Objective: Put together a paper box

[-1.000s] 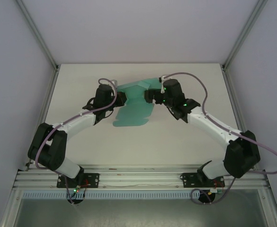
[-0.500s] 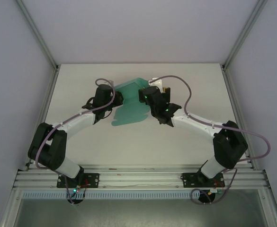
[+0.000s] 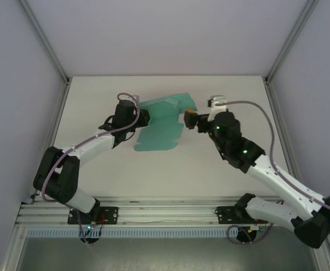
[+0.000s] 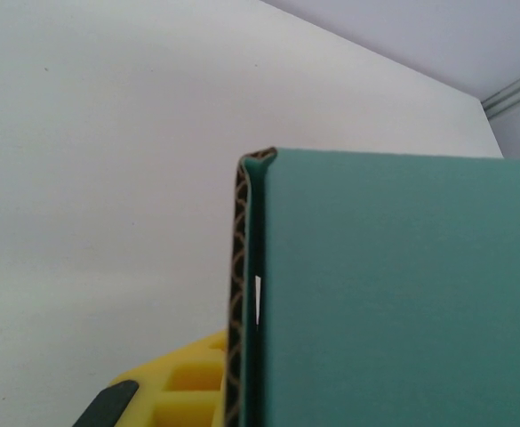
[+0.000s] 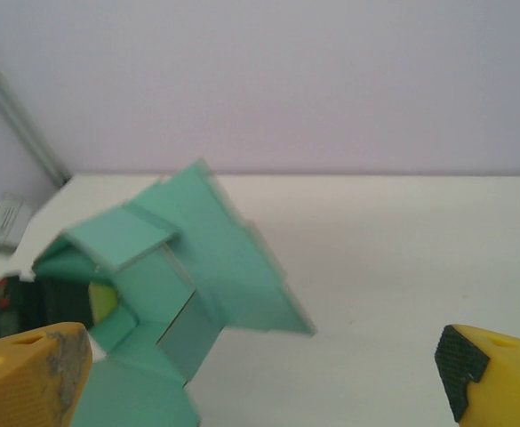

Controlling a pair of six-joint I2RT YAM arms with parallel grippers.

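Paper box: teal card, partly folded with flaps raised, at the middle far part of the desk; its near panel lies flat.
Left gripper: jaws closed on the box's left edge, whose corrugated edge shows close up in the left wrist view.
Right gripper: jaws spread wide, holding nothing, just beside the box's right edge.

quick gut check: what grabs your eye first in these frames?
The teal paper box draws the eye first: it lies half folded at mid-table between the two arms, its flaps standing up in the right wrist view. The left hand seems to grip its left edge, with the card's corrugated edge right against that wrist camera. The right hand is open beside the box's right side, with nothing between its fingers.
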